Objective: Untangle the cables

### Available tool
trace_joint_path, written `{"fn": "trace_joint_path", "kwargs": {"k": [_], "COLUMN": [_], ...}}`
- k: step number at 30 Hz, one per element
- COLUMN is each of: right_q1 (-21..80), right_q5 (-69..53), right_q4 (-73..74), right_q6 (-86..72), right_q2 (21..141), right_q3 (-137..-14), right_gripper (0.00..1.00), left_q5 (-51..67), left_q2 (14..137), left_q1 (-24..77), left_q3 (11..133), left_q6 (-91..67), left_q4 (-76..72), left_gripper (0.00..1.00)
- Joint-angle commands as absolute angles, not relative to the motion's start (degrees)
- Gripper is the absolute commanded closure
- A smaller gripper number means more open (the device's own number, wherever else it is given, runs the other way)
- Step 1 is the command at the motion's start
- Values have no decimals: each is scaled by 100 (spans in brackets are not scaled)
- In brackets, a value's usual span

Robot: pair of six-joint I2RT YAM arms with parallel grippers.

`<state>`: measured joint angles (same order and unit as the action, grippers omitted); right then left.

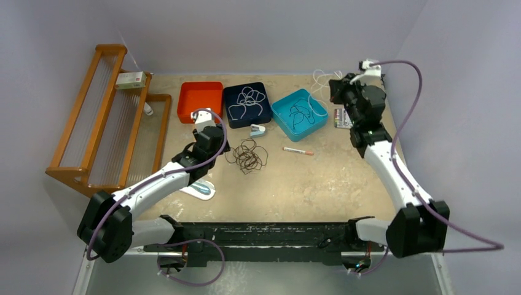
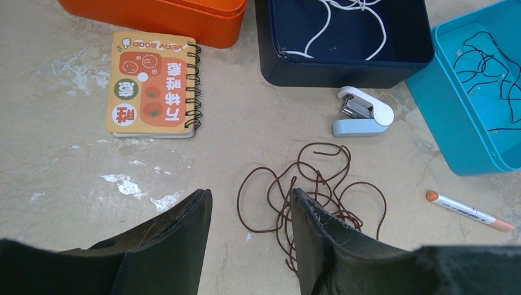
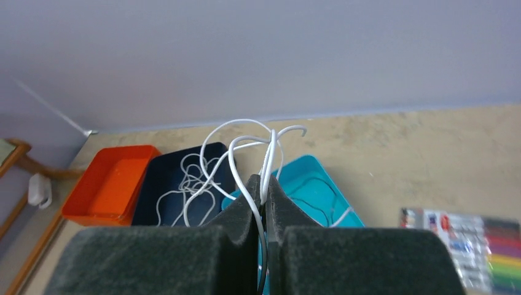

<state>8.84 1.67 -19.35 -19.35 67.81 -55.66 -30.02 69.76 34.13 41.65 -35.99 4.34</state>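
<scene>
The counter [image 1: 319, 184] carries three open boxes: one orange box [image 1: 199, 101], one navy box [image 1: 264, 117], one teal box [image 1: 298, 130]. Cables show in three colours: one brown tangle [image 1: 247, 155], white cables [image 1: 249, 98], black cables [image 1: 300, 112]; strands per bunch cannot be counted. One stapler [image 1: 257, 129], one pen [image 1: 298, 150], one spiral notebook [image 2: 150, 83], one wooden rack [image 1: 67, 180], one marker pack [image 3: 467, 246]. Two hands: left hand [image 2: 250, 200], right hand [image 3: 263, 190].

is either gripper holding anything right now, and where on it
The right gripper is shut on a white cable, pinching several strands just below its loops. The left gripper is open, holding nothing.

stapler [image 2: 362, 114] behind brown cables [image 2: 310, 190], white tray nearside left
</scene>
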Motion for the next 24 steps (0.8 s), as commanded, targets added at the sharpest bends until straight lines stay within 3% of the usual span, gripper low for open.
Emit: {"fn": "trace_joint_path", "kwargs": {"k": [1,16,24], "right_q1": [1200,2554,2735], "right_q5": [-893,-1535,-1696], "right_q4": [-2370,-1716,-1578], "right_q6": [-1289,-418,-92], "right_q2": [7680,11383,12612], "right_q3": [-6633,-10312,-11300], "right_gripper": [100,100,100], "left_q5": [-3116,-3694,-4158], "left_q2": [6929,6530,6075], "left_q1": [3390,3358,3349], "left_q3": [4222,3910,3862], "left_q6": [-3690,-4113,-4154], "left_q4": [357,859,1128], "left_gripper": [50,46,43]}}
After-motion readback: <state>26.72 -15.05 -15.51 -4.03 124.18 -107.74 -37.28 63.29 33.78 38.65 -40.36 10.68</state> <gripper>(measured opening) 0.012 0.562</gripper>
